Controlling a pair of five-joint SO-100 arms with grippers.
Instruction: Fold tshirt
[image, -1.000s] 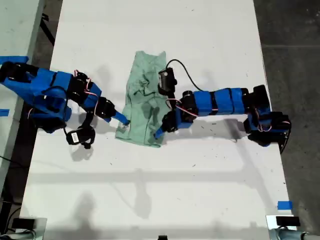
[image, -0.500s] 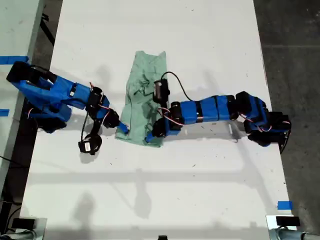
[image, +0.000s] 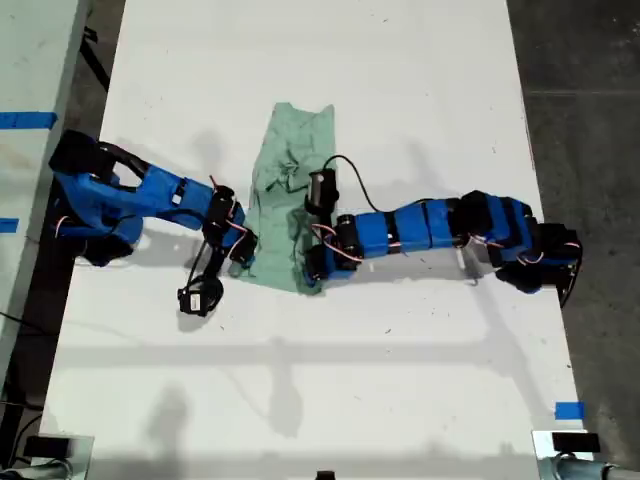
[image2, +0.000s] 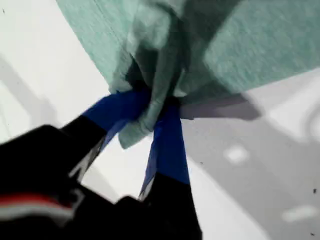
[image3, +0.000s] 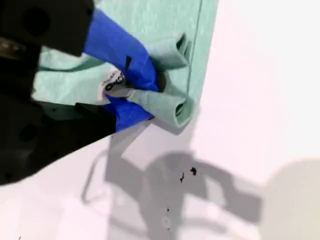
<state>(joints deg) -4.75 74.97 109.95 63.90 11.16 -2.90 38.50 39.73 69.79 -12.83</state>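
Observation:
The pale mint-green tshirt (image: 285, 185) lies as a narrow folded strip on the white table (image: 400, 60). In the exterior view my first gripper (image: 244, 264) reaches in from the left and is at the strip's near left corner. The first wrist view shows my first gripper (image2: 152, 105) shut on a bunched corner of the tshirt (image2: 250, 40). From the exterior view's right, my second gripper (image: 311, 275) sits at the near right corner. Up close, my second gripper (image3: 150, 97) is shut on a fold of tshirt (image3: 150, 20) beside a small white label (image3: 112, 82).
A black wrist camera (image: 200, 298) hangs on its cable beside the first arm, and another (image: 322, 190) rides over the tshirt. Blue tape marks (image: 568, 410) sit near the table's corner. Dark floor (image: 590, 60) borders the exterior view's right.
Both arms have stretched further toward the tshirt's near end. Their grippers have dropped onto its two near corners, and the cloth is now bunched there.

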